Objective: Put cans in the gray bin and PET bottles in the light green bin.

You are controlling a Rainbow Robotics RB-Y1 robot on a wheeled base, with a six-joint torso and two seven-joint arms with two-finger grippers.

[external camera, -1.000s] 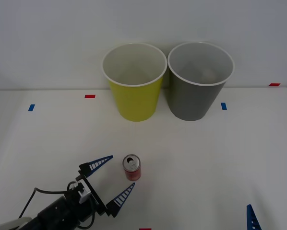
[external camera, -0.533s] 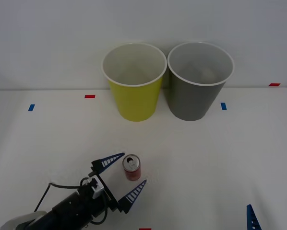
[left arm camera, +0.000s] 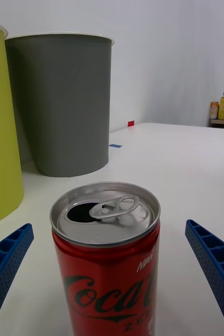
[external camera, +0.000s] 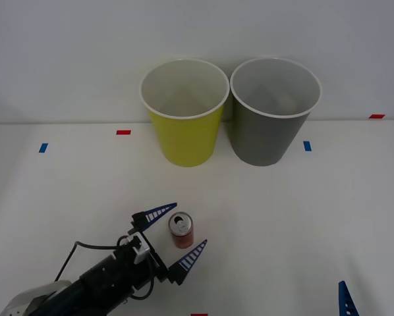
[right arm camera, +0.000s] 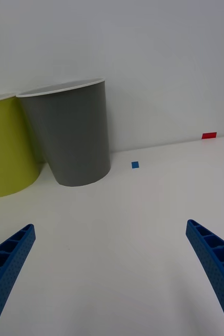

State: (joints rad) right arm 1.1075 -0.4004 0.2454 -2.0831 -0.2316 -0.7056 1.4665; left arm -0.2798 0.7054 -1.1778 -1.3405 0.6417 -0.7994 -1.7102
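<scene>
Left claw spread wide around a small red can on a white counter, two bins behind.

Nearest, the left claw (external camera: 177, 238) sits low on the counter (external camera: 302, 217), its blue ribbed fingers (external camera: 156, 212) apart on either side of the upright red can (external camera: 181, 230), not touching it. The can's silver top is opened, pull tab visible. The right claw (right arm camera: 112, 273) waits near the counter's right front edge, fingers apart and holding nothing. Farther back stand the light green bin (external camera: 184, 112) and, just right of it, the gray bin (external camera: 273, 110), side by side by the wall.
</scene>
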